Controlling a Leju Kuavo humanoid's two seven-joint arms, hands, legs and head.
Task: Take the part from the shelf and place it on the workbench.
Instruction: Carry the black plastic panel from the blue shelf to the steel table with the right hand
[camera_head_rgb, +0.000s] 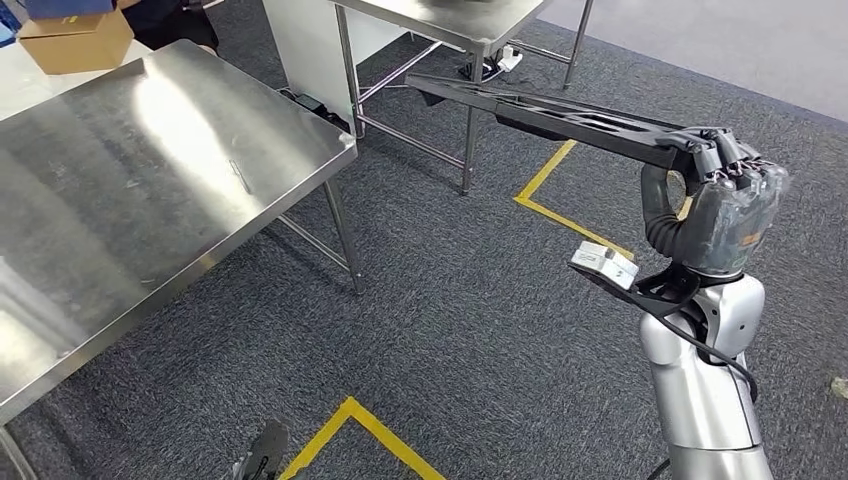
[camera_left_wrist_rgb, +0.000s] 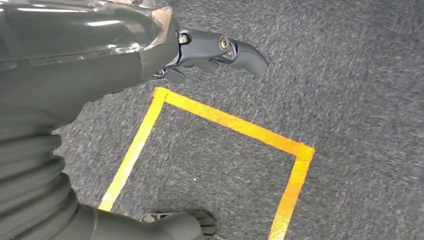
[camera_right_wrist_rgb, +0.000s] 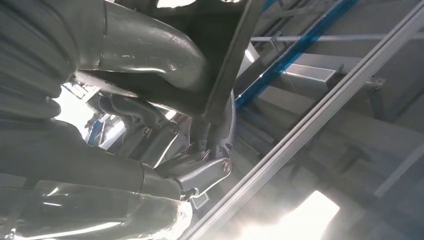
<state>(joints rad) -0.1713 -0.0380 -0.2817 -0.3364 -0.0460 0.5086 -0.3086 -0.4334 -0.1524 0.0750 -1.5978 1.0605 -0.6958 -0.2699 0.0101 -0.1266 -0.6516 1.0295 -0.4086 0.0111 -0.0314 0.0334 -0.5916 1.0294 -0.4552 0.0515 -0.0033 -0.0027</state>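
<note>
My right hand (camera_head_rgb: 735, 200) is raised at the right and grips one end of a long, flat black part (camera_head_rgb: 560, 115). The part reaches out to the upper left, level above the carpet, and its far tip hangs near the legs of a second table. In the right wrist view the part (camera_right_wrist_rgb: 230, 65) crosses as a dark bar with the hand's fingers (camera_right_wrist_rgb: 150, 140) wrapped round it. The steel workbench (camera_head_rgb: 150, 170) stands at the left with a bare shiny top, well apart from the part. My left hand (camera_left_wrist_rgb: 215, 55) hangs over the carpet, thumb out, holding nothing.
A second steel table (camera_head_rgb: 450, 20) stands at the back, with a power strip (camera_head_rgb: 310, 100) on the floor beside it. A cardboard box (camera_head_rgb: 75, 40) sits on a white table behind the workbench. Yellow tape lines (camera_head_rgb: 560, 190) mark the grey carpet.
</note>
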